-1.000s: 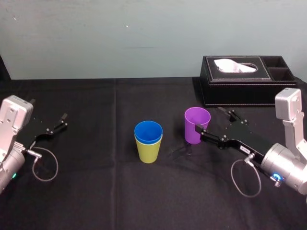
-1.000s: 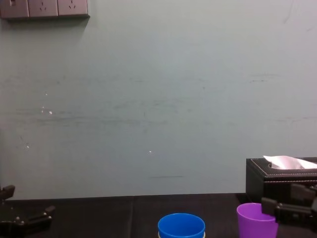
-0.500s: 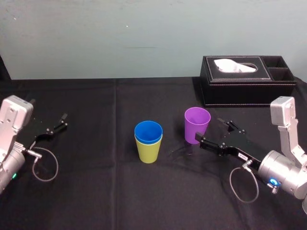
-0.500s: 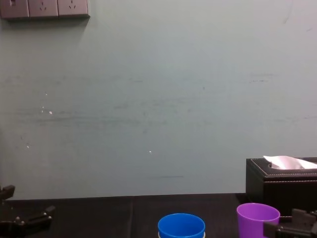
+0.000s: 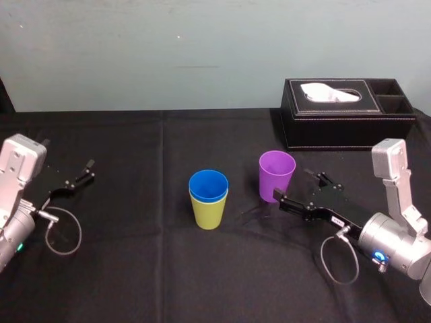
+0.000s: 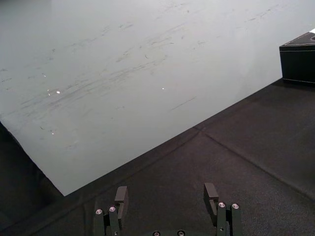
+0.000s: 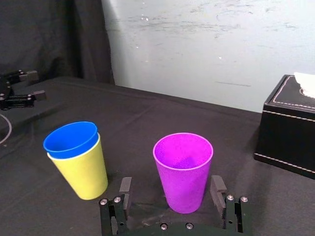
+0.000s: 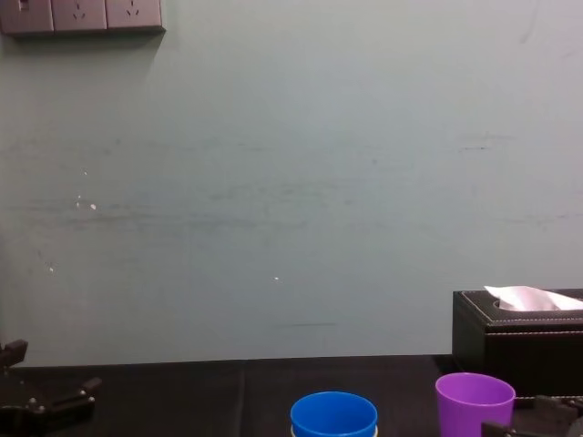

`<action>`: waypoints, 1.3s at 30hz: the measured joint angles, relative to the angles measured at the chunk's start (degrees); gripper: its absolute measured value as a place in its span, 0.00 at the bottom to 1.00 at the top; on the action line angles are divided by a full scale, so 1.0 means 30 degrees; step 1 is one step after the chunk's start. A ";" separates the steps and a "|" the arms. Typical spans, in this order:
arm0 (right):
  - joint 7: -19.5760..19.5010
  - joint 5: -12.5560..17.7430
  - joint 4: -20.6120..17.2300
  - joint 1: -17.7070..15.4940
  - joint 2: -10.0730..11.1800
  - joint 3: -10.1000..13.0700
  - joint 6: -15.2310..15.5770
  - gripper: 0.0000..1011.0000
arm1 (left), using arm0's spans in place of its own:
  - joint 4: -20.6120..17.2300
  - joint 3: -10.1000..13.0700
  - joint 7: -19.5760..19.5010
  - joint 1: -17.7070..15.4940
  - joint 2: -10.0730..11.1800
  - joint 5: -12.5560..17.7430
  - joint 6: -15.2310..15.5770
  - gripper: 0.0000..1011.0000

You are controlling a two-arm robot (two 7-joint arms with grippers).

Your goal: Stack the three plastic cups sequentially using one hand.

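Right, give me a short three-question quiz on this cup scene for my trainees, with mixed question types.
1. True or false: the blue cup sits nested inside the yellow-green cup.
2. Which cup stands alone just ahead of the right gripper? A) blue B) purple cup C) yellow-green
3. Fill in: the right gripper's fingers are ____, like those of the parked left gripper.
Key: 1 true; 2 B; 3 open.

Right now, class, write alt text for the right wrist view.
A purple cup stands upright before the right gripper, its jaws open either side. Beside it, a blue cup sits nested in a yellow-green cup; the left gripper is parked beyond.
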 joint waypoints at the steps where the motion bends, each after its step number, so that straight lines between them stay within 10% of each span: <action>1: -0.0030 -0.0035 0.0026 0.0013 -0.0014 -0.0001 -0.0021 0.99 | -0.0001 0.0000 0.0000 -0.0001 -0.0001 0.0000 0.0000 1.00; 39: -0.0085 -0.2110 0.1308 0.0934 -0.0653 -0.0203 -0.0779 0.99 | 0.0000 -0.0001 0.0000 0.0000 -0.0001 0.0000 0.0000 1.00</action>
